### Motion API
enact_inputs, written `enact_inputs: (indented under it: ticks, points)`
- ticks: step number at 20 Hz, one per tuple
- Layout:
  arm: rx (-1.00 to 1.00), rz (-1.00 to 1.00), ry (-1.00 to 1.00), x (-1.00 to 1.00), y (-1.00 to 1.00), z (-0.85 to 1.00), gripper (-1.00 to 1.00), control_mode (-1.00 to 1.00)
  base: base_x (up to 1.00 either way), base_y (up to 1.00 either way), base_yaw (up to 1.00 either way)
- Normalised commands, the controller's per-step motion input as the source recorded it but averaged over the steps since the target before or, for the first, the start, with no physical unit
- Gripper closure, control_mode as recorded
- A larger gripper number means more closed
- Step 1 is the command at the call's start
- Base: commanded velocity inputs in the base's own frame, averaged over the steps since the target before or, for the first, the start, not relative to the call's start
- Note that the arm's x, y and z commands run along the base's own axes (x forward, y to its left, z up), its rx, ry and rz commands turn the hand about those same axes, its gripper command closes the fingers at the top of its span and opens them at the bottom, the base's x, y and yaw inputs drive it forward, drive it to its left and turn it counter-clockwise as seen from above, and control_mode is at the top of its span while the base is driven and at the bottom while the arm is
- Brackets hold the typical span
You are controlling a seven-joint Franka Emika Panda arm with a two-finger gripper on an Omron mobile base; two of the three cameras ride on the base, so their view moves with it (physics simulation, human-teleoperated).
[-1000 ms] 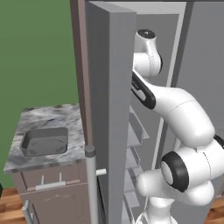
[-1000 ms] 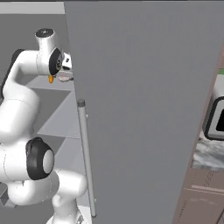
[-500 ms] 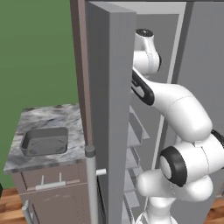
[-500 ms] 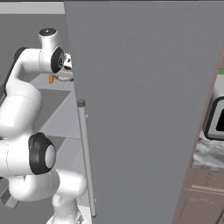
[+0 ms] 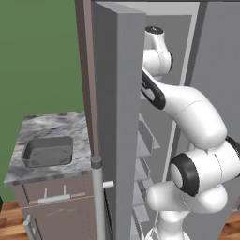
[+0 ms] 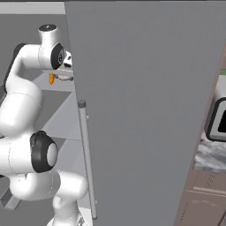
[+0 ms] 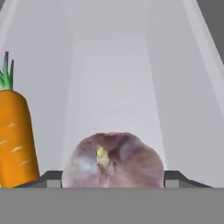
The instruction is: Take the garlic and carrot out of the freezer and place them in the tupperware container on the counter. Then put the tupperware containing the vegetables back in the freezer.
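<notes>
Two vegetables sit closest to us in the hand view: the garlic (image 7: 113,159) fills the bottom centre, right between our finger tips (image 7: 175,177), whose dark ends peek out on either side of it, and the carrot (image 7: 15,138) stands just beside it on the left, green top up. Our gripper (image 7: 113,179) looks closed around the garlic, the jaws stopped fairly wide against the bulb's sides, though we cannot see the contact itself, so we judge it a grip rather than know it. The carrot rests on, and the garlic is held just above, a pale shelf inside the freezer (image 5: 117,93), whose thick door stands open in the left base view with its long bar handle (image 5: 97,197) low in front. From the right base view we see the arm reaching in at an upper shelf, with the carrot a small orange speck beside the wrist. Farther off to the left, the container (image 5: 48,151) lies on the counter (image 5: 51,126), well apart from the freezer, and nothing shows inside it. So we judge the task barely begun: the door is open and the garlic is being taken, but the carrot has not left the shelf. Lifting the garlic out, carrying it to the container, fetching the carrot, and returning the filled container to the freezer all remain.
</notes>
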Motion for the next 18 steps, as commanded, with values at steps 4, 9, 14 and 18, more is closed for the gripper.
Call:
enact_inputs:
  ticks: [4,9,14,18]
  points:
    - [0.0,0.0,-0.09,-0.39,0.0,0.02,1.0,-1.0,0.0,0.0,0.0]
    - [0.02,0.0,-0.06,-0.53,0.0,0.0,1.0,-1.0,0.0,0.0,0.0]
    - [0.07,0.0,-0.06,-0.96,-0.1,0.23,1.0,-1.0,0.0,0.0,0.0]
    - [0.03,0.0,-0.03,-1.0,-0.22,0.34,1.0,-1.0,0.0,0.0,0.0]
